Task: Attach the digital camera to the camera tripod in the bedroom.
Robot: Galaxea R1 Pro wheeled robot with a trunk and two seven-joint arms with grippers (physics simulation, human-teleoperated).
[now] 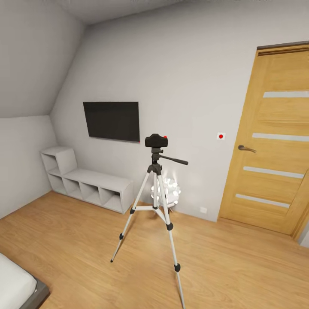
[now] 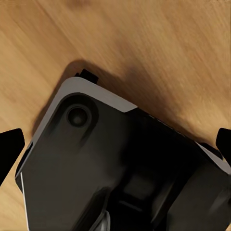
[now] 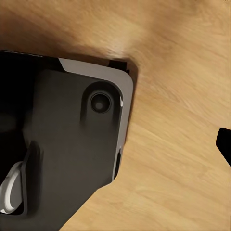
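The small black digital camera (image 1: 156,140), red dot on top, sits on the black head of the camera tripod (image 1: 155,201). The tripod stands on the light wood floor in the middle of the head view, silver legs spread, pan handle pointing right. My left gripper (image 2: 115,147) hangs over my own dark base and the floor. Its two black fingertips (image 2: 10,144) stand far apart at the picture's edges, with nothing between them. Of my right gripper (image 3: 115,144) one black fingertip (image 3: 224,143) shows at the edge, and nothing is held.
Behind the tripod are a black wall TV (image 1: 112,120), a grey cube shelf (image 1: 88,182) and a white spiky-ball lamp (image 1: 170,192). An oak door (image 1: 268,141) stands shut at the right. A corner of the white bed (image 1: 17,285) lies at the lower left. My base (image 2: 110,163) rests on the floor.
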